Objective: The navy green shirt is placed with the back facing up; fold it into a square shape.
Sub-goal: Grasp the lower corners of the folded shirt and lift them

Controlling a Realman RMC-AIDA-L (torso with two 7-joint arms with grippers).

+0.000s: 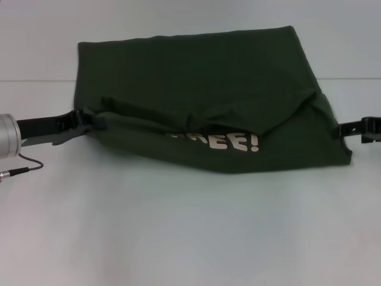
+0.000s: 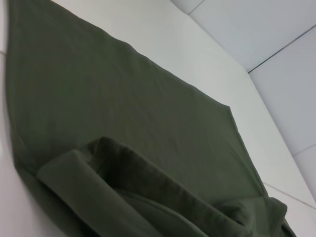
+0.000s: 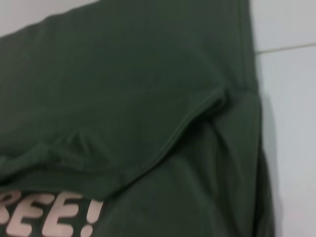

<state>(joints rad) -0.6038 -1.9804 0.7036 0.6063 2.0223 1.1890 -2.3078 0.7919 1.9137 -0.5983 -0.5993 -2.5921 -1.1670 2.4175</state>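
The navy green shirt (image 1: pixel 196 71) lies on the white table (image 1: pixel 178 238), partly folded. A near flap is turned over and shows the pale lettering "REE!" (image 1: pixel 229 143). A rumpled fold ridge runs across it from side to side. My left gripper (image 1: pixel 92 119) is at the shirt's left edge, shut on the end of that ridge. My right gripper (image 1: pixel 340 130) meets the right edge, its fingers open. The left wrist view shows the shirt (image 2: pixel 123 108) with a rolled fold close by. In the right wrist view the shirt (image 3: pixel 123 89) has a seam above the lettering (image 3: pixel 49 215).
A thin black cable (image 1: pixel 24 167) trails on the table under the left arm. A faint seam line (image 1: pixel 36 80) crosses the table behind the shirt. Bare white surface stretches in front of the shirt toward the near edge.
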